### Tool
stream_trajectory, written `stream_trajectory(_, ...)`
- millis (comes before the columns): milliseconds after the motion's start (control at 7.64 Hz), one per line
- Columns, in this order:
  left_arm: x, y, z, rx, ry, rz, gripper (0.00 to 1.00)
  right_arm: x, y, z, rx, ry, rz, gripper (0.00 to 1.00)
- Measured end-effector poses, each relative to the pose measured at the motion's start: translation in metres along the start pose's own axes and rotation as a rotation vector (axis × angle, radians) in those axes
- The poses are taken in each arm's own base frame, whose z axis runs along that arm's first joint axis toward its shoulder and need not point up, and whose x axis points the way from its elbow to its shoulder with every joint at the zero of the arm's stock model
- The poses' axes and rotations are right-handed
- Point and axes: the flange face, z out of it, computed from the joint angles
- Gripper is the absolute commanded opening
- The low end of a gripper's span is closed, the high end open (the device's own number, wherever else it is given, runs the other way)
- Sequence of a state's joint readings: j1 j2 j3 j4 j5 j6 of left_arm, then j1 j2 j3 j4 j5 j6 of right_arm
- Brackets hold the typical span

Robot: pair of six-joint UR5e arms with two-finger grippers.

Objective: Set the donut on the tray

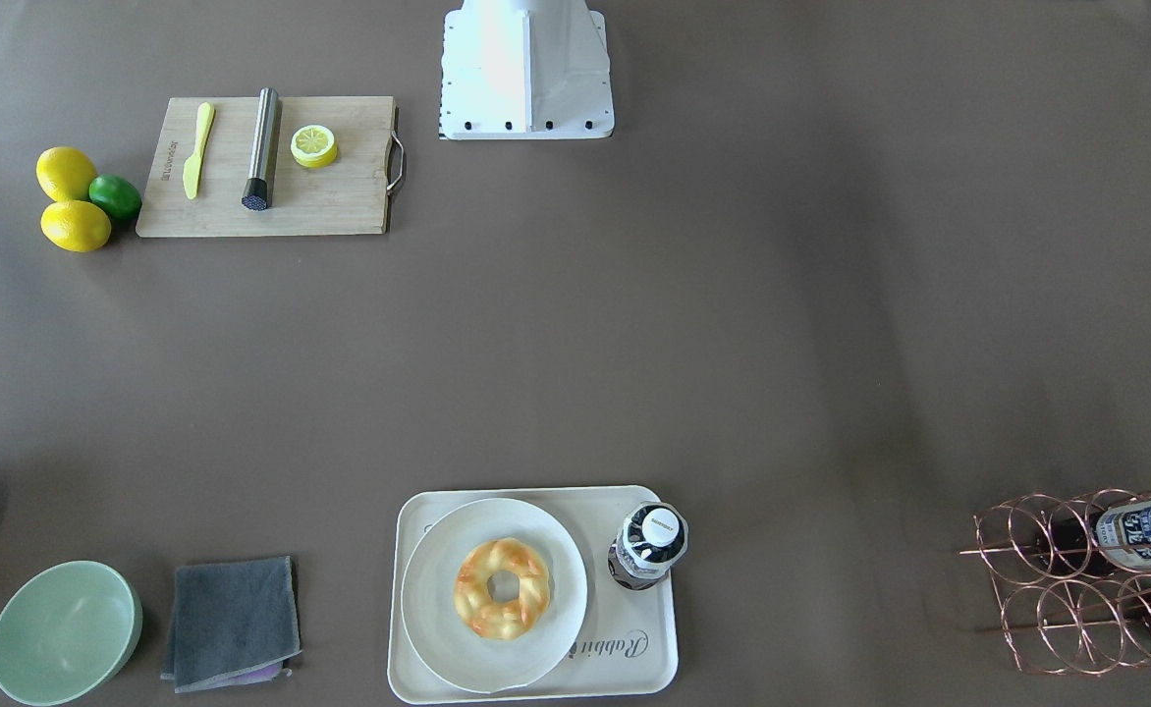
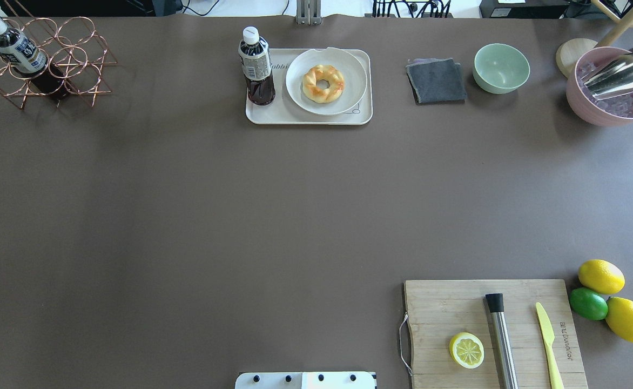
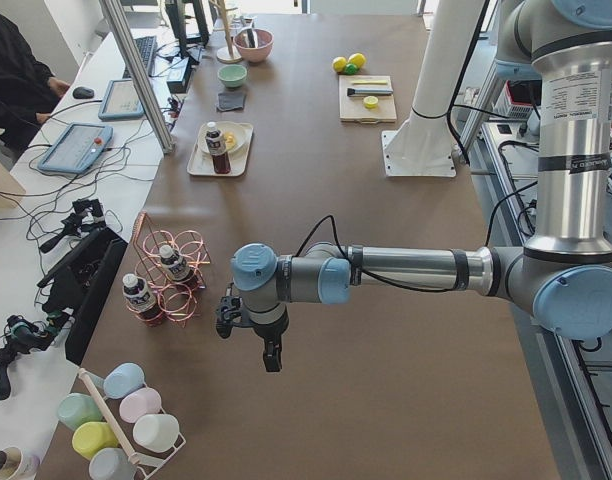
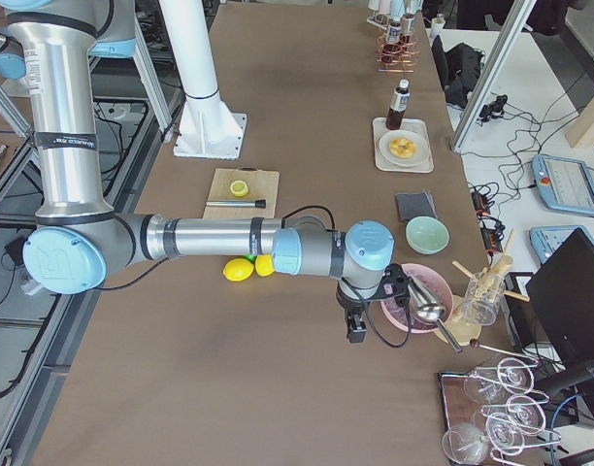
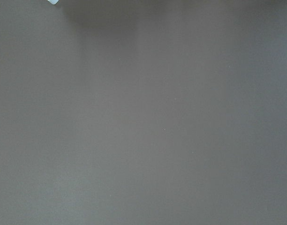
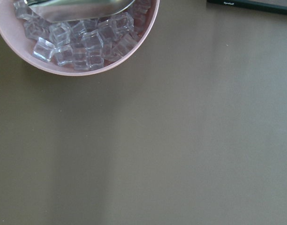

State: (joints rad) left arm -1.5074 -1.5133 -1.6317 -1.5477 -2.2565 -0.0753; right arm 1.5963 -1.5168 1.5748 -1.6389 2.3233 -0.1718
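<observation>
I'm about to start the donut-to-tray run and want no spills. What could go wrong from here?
1. The donut lies on the round plate, which covers most of the tray. Little bare tray is left, so the donut may well end up half on the plate or on the tray's rim.
2. The bottle stands upright on the tray, right beside the plate. A reach for the donut could knock it over.

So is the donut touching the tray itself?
Apart. The overhead view shows the donut lying in the middle of the round plate, with white plate surface ringing it on all sides. Only the plate rests on the tray.
</observation>
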Motion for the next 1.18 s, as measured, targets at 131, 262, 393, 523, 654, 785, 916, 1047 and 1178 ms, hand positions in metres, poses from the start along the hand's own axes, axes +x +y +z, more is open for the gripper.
stream_trajectory(131,0.0,-0.001,0.0,0.001,0.0,0.0,0.98,0.014,0.008,0.005,-0.007,-0.019,0.013,1.0)
stream_trajectory(262,0.001,-0.001,-0.001,0.002,0.0,0.001,0.98,0.021,0.014,0.007,-0.01,-0.027,0.024,1.0)
stream_trajectory(393,0.002,-0.002,-0.003,0.005,0.001,0.003,0.98,0.025,0.017,0.01,-0.014,-0.03,0.031,1.0)
stream_trajectory(523,0.004,-0.002,-0.004,0.008,0.002,0.005,0.98,0.027,0.018,0.011,-0.016,-0.033,0.037,1.0)
stream_trajectory(654,0.004,-0.002,-0.005,0.01,0.002,0.006,0.98,0.028,0.018,0.012,-0.017,-0.039,0.042,1.0)
stream_trajectory(785,0.006,-0.002,-0.007,0.013,0.002,0.009,0.98,0.027,0.018,0.013,-0.016,-0.048,0.046,1.0)
stream_trajectory(916,0.007,-0.002,-0.008,0.016,0.003,0.011,0.98,0.027,0.018,0.013,-0.016,-0.054,0.05,1.0)
stream_trajectory(1047,0.008,-0.002,-0.009,0.018,0.003,0.013,0.98,0.027,0.017,0.013,-0.016,-0.061,0.053,1.0)
stream_trajectory(1178,0.008,-0.003,-0.01,0.018,0.003,0.013,0.98,0.026,0.015,0.013,-0.015,-0.066,0.055,1.0)
